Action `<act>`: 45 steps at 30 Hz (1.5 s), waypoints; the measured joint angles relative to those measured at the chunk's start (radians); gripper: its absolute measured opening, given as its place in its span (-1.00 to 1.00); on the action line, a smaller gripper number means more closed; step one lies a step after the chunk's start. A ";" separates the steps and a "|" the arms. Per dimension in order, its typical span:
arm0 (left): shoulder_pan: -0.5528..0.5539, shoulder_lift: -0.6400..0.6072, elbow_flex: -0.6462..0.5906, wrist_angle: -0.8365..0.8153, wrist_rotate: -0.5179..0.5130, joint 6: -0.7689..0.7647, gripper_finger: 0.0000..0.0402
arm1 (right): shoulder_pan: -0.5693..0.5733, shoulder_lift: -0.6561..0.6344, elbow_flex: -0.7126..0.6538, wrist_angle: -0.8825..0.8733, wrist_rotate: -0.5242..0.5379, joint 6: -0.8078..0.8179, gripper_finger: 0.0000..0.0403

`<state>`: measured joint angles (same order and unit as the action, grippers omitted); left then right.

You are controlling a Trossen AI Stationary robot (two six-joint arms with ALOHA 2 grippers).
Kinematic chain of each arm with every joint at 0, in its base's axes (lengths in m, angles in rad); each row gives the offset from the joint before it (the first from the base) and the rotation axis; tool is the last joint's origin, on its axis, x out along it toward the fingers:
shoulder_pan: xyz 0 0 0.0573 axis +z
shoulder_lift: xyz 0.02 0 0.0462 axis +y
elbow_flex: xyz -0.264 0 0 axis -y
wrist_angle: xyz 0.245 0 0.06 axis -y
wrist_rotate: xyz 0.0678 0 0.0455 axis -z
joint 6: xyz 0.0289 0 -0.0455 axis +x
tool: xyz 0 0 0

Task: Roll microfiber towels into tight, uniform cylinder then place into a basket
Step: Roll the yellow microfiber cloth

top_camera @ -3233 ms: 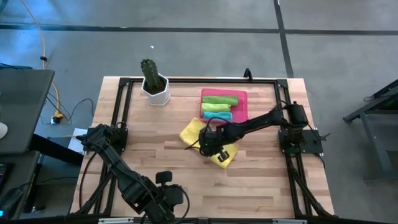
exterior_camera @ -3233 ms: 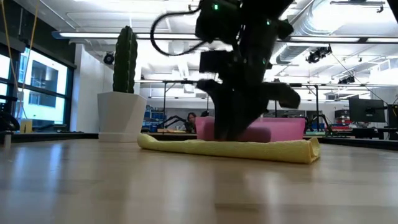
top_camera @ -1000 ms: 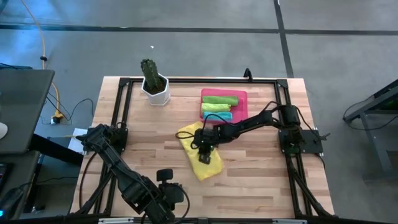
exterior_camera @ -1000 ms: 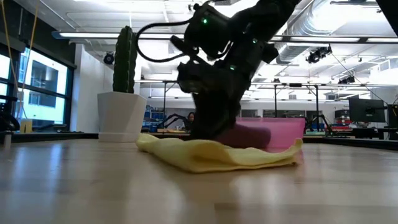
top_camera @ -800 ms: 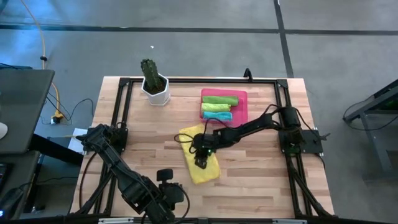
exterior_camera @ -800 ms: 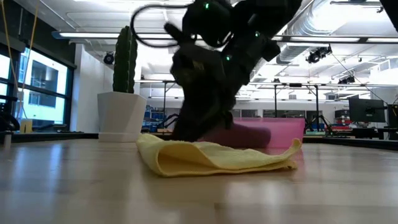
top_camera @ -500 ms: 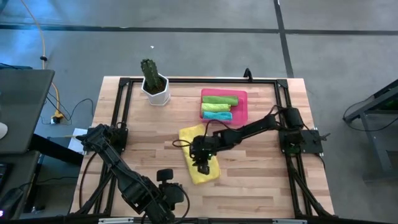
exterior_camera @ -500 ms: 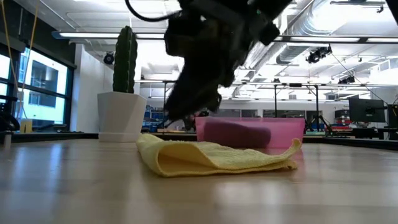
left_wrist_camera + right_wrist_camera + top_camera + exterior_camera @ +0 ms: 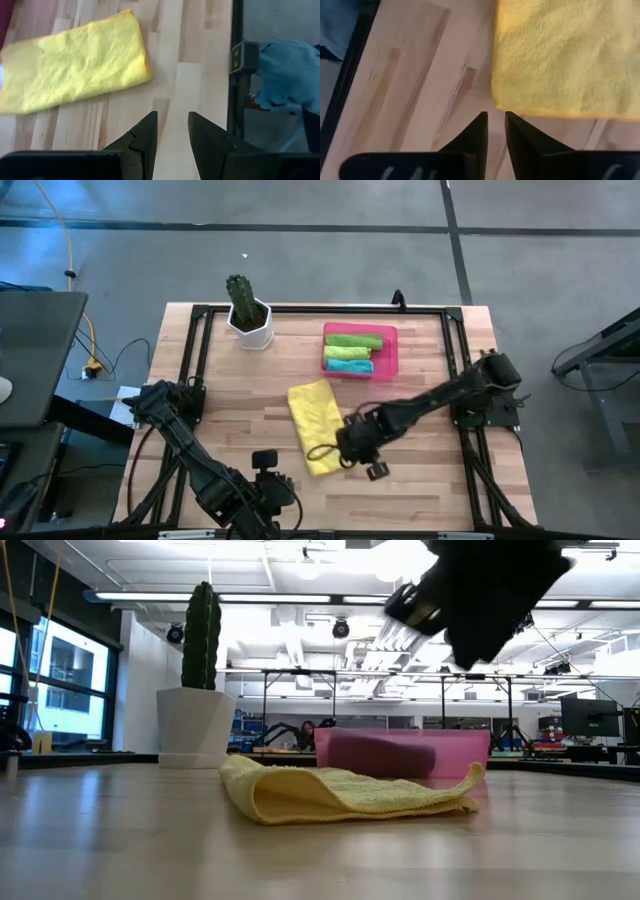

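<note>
Bare tabletop (image 9: 420, 465) free; cactus pot (image 9: 250, 325) blocks far-left corner.

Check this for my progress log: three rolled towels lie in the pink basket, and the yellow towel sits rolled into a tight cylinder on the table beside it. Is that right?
Not quite. The yellow towel is not rolled: the high view shows it lying flat and folded on the table, and the low view shows it loose and rumpled. The three rolled towels do lie in the pink basket.

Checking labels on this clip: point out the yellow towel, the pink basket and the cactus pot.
yellow towel (image 9: 317, 425): high view, middle of the cloth.
pink basket (image 9: 391, 352): high view, right rim.
cactus pot (image 9: 252, 332): high view, white pot wall.
</note>
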<state>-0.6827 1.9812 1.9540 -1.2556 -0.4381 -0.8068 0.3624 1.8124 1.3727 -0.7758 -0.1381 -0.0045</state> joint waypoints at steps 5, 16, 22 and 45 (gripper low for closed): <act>-0.004 -0.008 -0.038 -0.035 -0.038 -0.114 -0.51 | 0.087 -0.051 0.000 -0.047 0.146 0.145 -0.74; -0.125 -0.104 -0.143 -0.259 -0.285 -0.539 -0.51 | 0.271 -0.123 -0.117 0.031 0.589 0.552 -0.74; -0.085 -0.300 -0.452 -0.051 -0.299 -0.548 -0.51 | 0.316 -0.190 -0.309 0.273 0.794 0.682 -0.75; 0.247 -0.234 -1.006 1.272 0.192 0.498 -0.51 | 0.175 -0.255 -0.538 0.617 0.411 0.178 -0.45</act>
<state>-0.4361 1.7475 0.9484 0.0167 -0.2466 -0.3084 0.5377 1.5578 0.8345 -0.1589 0.2734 0.1731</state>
